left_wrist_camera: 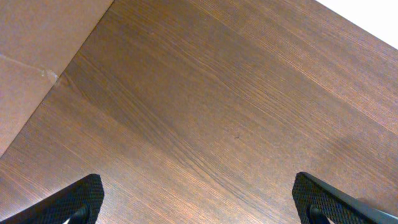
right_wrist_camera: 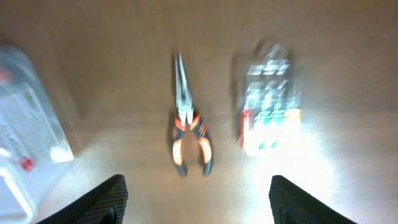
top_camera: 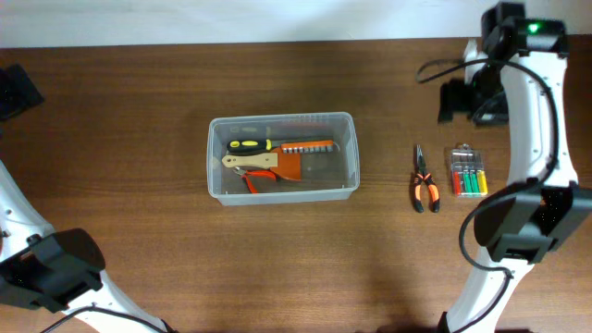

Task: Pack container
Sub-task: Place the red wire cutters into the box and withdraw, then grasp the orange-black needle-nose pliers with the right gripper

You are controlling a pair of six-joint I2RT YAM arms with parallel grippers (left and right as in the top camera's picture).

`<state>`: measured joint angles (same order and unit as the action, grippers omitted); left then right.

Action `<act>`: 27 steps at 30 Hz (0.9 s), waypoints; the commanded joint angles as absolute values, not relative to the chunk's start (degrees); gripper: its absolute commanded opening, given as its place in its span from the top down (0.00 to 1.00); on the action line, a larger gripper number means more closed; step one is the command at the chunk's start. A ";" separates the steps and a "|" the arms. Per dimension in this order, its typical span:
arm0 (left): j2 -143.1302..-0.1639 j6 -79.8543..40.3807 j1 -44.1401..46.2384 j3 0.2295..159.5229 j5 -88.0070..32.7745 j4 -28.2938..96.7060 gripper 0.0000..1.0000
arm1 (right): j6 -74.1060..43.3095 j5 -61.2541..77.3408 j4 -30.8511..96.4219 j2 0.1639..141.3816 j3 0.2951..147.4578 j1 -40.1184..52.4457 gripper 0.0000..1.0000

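Observation:
The clear plastic container stands mid-table and holds a yellow-and-black screwdriver and several orange-handled tools. Its corner shows, blurred, at the left of the right wrist view. Orange-and-black pliers and a small clear case of coloured screwdrivers lie on the table to its right. In the right wrist view, my open, empty right gripper is above the table, with the pliers and the case ahead of it. My left gripper is open and empty over bare wood at the far left.
The brown wooden table's far-left edge shows in the left wrist view, with a tan surface beyond it. The right arm reaches over the table's right side, and the left arm's base sits at the front left.

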<state>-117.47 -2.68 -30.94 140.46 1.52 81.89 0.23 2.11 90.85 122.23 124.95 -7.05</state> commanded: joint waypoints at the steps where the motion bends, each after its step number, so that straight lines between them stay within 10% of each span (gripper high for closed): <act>1: -117.36 -3.25 -31.14 140.29 1.32 81.93 0.01 | -0.91 5.82 90.96 123.26 117.56 -6.37 0.30; 27: -117.36 -3.25 -31.14 140.29 1.30 81.93 0.01 | -2.42 -2.66 87.85 99.61 101.03 6.35 0.30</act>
<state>-117.47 -2.68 -30.94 140.46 1.52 81.89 -1.74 0.03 87.39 109.67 101.34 6.35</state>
